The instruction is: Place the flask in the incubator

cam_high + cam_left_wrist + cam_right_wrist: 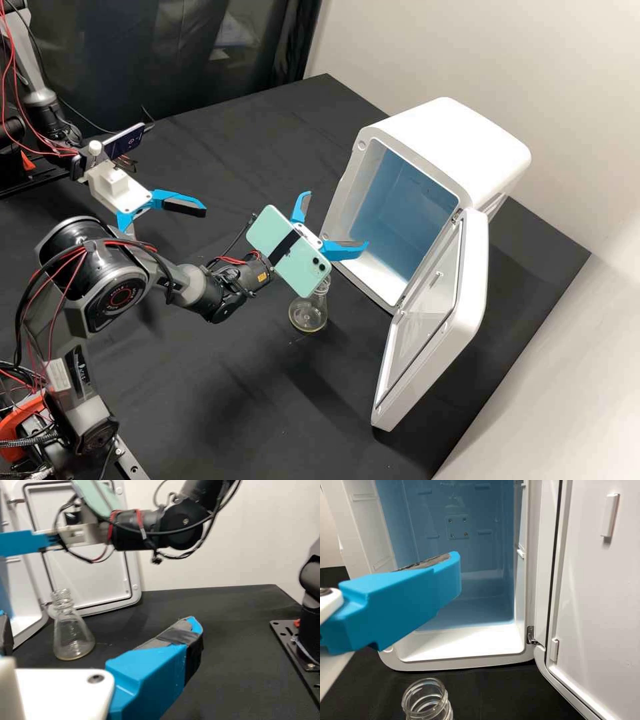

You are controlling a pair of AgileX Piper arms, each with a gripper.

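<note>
A small clear flask (308,313) stands upright and uncapped on the black bench, just in front of the white incubator (460,143). The incubator's door (433,313) is swung wide, showing a bare blue interior (465,580). My right gripper (337,221) hovers open above the flask at the incubator's mouth. One of its blue fingers (400,600) crosses the right wrist view, with the flask's rim (426,700) just beneath. My left gripper (161,217) is open and holds nothing, well to the left of the flask. In the left wrist view the flask (70,630) stands before the door (85,545).
A mint-green phone (290,250) is strapped to the right arm's wrist, directly above the flask. The open door juts toward the bench's front right. Red cables and arm bases (60,393) crowd the left side. The bench edge (533,313) runs close behind the incubator.
</note>
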